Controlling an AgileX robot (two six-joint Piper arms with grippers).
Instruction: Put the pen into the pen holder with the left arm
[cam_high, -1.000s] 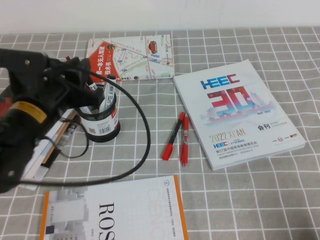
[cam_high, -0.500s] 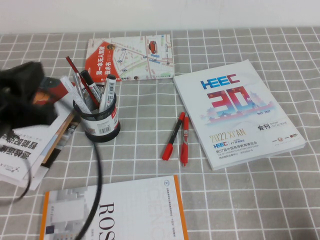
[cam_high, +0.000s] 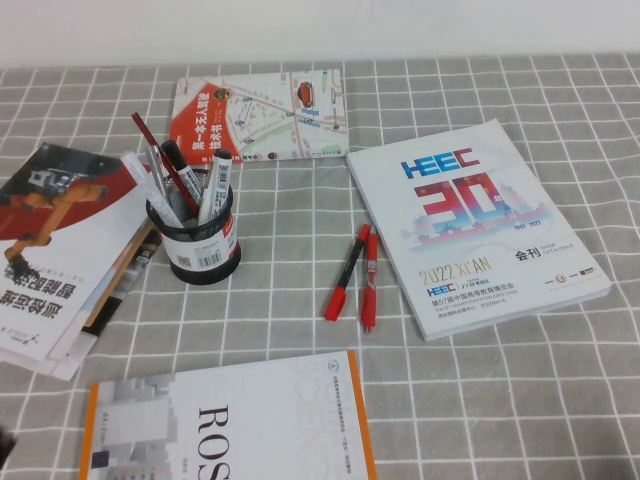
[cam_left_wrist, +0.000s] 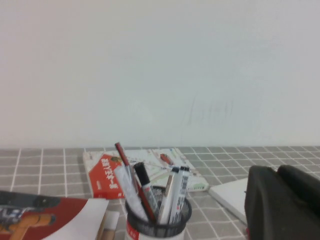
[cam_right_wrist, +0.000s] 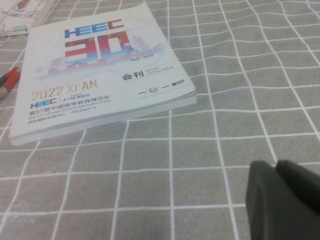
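The white pen (cam_high: 216, 188) stands tilted in the black mesh pen holder (cam_high: 203, 250) among several other pens, left of the table's middle. In the left wrist view the pen (cam_left_wrist: 181, 192) and the holder (cam_left_wrist: 159, 229) lie in front of the camera. My left gripper (cam_left_wrist: 276, 170) is shut and empty, back from the holder and apart from it; it is out of the high view. My right gripper (cam_right_wrist: 276, 164) hangs shut and empty over the checked cloth, near the HEEC catalogue (cam_right_wrist: 95, 65).
Two red pens (cam_high: 347, 272) lie side by side on the cloth between the holder and the HEEC catalogue (cam_high: 480, 220). A map brochure (cam_high: 262, 115) lies behind, a stack of magazines (cam_high: 60, 250) at the left, a ROS book (cam_high: 230, 420) at the front.
My left arm has pulled away from above the holder toward the left and out of the high view, its gripper now shut. The white pen stays in the holder.
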